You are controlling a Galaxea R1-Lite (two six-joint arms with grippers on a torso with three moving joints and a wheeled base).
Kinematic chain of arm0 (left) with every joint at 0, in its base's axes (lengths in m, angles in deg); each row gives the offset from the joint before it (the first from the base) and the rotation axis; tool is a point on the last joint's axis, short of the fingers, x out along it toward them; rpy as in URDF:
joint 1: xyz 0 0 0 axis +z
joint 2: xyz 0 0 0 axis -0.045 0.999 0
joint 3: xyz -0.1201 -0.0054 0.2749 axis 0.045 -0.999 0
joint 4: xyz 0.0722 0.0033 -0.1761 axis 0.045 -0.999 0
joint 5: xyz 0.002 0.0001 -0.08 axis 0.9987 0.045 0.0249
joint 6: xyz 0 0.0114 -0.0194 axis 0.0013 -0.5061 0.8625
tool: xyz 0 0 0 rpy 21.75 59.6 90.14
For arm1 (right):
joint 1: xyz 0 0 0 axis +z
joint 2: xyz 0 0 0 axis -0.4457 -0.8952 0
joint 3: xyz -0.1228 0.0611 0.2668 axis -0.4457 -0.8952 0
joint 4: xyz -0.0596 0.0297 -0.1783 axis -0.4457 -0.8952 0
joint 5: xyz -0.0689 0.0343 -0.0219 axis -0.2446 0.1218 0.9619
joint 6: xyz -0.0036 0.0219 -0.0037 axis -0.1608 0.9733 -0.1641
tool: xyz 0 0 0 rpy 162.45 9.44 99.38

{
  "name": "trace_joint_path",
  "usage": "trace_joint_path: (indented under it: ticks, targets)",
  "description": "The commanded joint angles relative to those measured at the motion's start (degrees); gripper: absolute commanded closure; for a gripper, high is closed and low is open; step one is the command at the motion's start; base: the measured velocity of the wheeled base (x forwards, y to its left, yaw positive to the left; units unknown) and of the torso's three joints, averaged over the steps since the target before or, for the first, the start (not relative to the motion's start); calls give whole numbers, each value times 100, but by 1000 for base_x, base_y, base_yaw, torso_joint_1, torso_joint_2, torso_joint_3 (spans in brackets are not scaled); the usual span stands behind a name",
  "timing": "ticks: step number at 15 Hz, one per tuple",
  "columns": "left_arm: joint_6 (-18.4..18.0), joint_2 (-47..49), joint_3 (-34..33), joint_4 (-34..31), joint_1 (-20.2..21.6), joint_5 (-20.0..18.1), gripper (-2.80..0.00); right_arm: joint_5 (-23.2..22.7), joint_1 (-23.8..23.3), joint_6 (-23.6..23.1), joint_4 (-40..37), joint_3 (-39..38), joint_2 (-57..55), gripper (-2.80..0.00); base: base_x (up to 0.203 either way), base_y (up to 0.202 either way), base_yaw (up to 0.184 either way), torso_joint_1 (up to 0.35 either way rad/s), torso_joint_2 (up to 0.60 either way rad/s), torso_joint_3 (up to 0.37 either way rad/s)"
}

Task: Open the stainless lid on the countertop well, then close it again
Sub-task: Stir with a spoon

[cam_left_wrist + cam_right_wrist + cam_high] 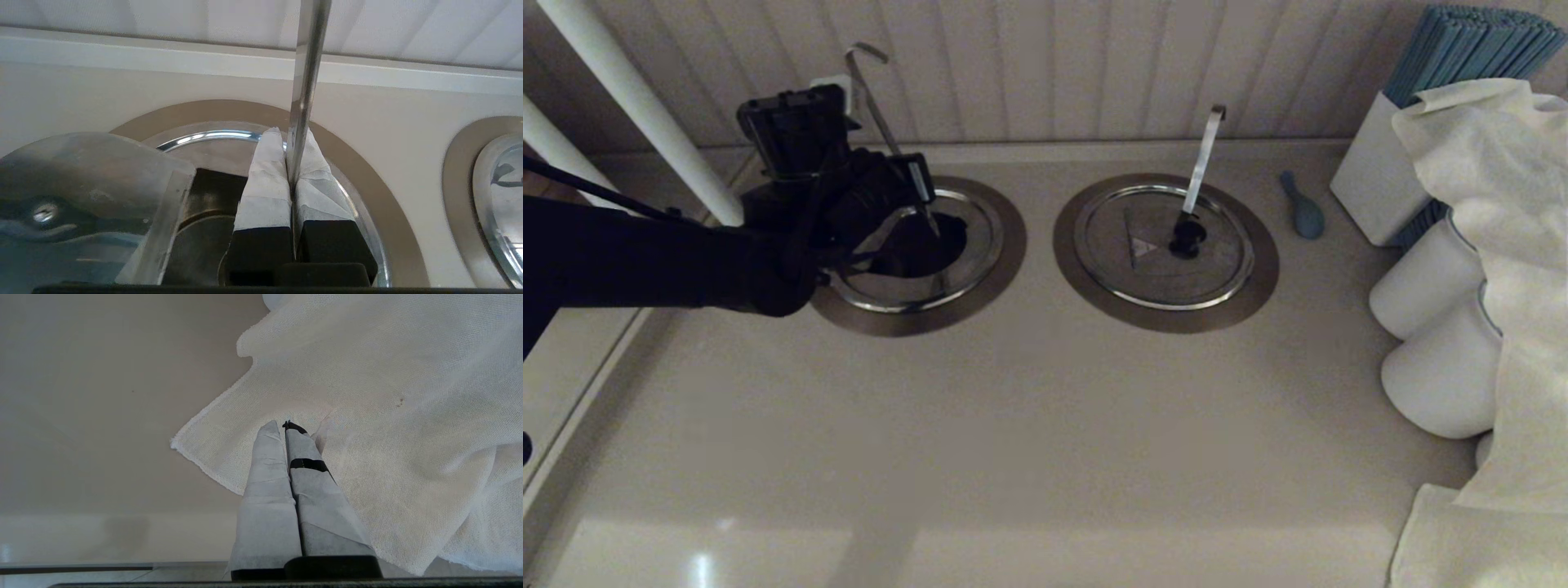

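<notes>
Stainless lid [947, 237] sits half-folded over the left countertop well [915, 322], its flap raised just beside the left claw [291, 163], whose fingers are clamped on the thin rod [306, 81]. Right claw [286, 428] rests closed over a cloth [388, 416].

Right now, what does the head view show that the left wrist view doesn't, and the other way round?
Head view only: the rod's hooked tip, the twin lid's knob, a blue spoon.

Left wrist view only: the stainless lid lifted beside the left gripper.

Both: the countertop well open, its steel flange.
</notes>
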Motion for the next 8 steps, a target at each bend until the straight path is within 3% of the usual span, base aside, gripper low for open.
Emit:
trace_joint_path:
  ticks: [1,4,6,8]
  targets:
    - [7,-124,-50,-32,-8,0,0,-1,1,-2,1,0,-6,0,0,0,0,0,0,0]
    - [62,-482,-210,-541,-6,-99,0,-1,1,-2,1,0,-6,0,0,0,0,0,0,0]
    - [77,-583,-354,-578,8,-377,0,-1,1,-2,1,0,-4,0,0,0,0,0,0,0]
    - [43,-508,-385,-598,22,-380,0,-1,1,-2,1,0,-6,0,0,0,0,0,0,0]
